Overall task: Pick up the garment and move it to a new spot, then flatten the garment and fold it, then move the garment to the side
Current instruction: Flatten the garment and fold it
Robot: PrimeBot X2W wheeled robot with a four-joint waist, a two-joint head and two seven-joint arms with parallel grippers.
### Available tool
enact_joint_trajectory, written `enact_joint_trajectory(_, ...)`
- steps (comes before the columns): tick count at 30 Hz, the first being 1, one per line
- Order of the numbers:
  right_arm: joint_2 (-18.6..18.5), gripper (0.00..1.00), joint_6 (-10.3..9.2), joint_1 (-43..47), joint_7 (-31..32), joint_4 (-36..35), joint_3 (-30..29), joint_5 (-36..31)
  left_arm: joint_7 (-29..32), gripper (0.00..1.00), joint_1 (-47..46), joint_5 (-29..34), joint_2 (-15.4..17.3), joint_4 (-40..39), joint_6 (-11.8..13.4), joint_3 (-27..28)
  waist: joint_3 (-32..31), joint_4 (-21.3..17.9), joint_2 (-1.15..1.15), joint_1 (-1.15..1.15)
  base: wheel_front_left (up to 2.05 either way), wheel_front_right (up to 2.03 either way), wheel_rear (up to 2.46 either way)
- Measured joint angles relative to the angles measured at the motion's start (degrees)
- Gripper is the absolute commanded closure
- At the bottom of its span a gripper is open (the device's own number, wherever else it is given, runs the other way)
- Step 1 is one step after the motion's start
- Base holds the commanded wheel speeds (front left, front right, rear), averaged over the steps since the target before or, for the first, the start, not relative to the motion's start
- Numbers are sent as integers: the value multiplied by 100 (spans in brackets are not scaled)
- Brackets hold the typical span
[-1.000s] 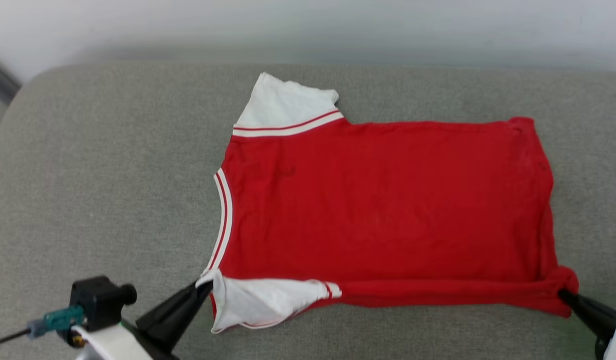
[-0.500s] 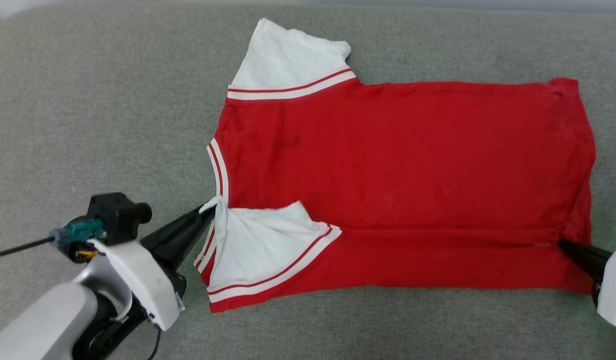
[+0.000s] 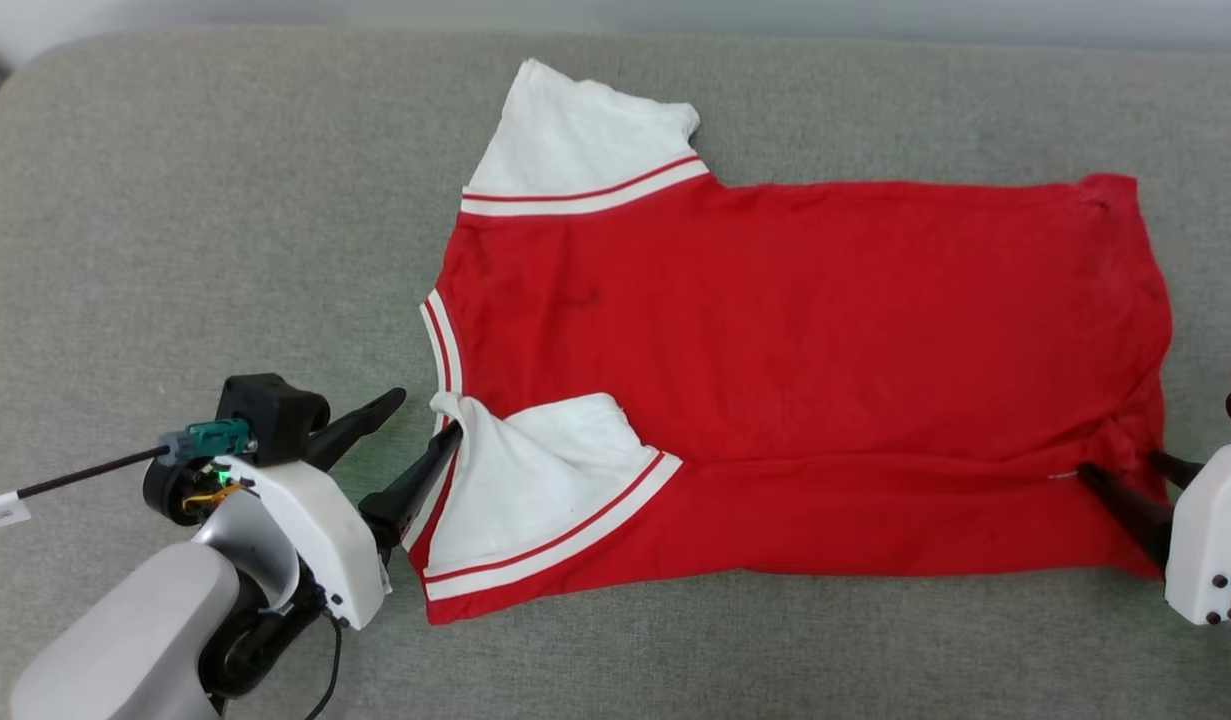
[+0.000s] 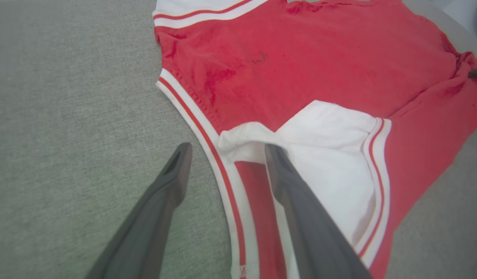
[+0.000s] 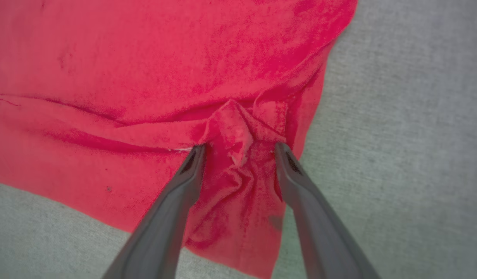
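Note:
The red garment (image 3: 795,340) lies spread on the grey cushion with its collar to the left and its plain side up; no lettering shows. Its near edge is folded over the body, and the near white sleeve (image 3: 535,480) lies on top of that fold. The far white sleeve (image 3: 575,130) lies flat. My left gripper (image 3: 425,417) is open at the collar (image 4: 192,112), one finger over the folded sleeve (image 4: 331,155) and the other over bare cushion. My right gripper (image 3: 1120,466) is open at the hem corner, its fingers either side of a bunched red pleat (image 5: 242,131).
The grey cushion (image 3: 175,250) stretches wide to the left of the garment, with a narrower strip along the near edge. A pale wall runs behind it. A thin black cable (image 3: 75,475) with a white tag trails from my left wrist.
Both grippers have opened and let go of the folded near edge, which now rests on the garment. The head camera has shifted slightly.

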Motion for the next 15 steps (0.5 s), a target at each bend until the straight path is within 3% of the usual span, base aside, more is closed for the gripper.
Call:
enact_joint_trajectory(6,38,0,-1,107,-199,-141,-3,-69,-249,0,286,-113,-73,-49,309,132,-386,-4,0,0,0,0,0)
enact_joint_trajectory(15,280,0,-2,789,-153,-832,-381,-548,-48,0,1060,-590,13,-850,1117,322,-755,20,0,-1,0,0,0)
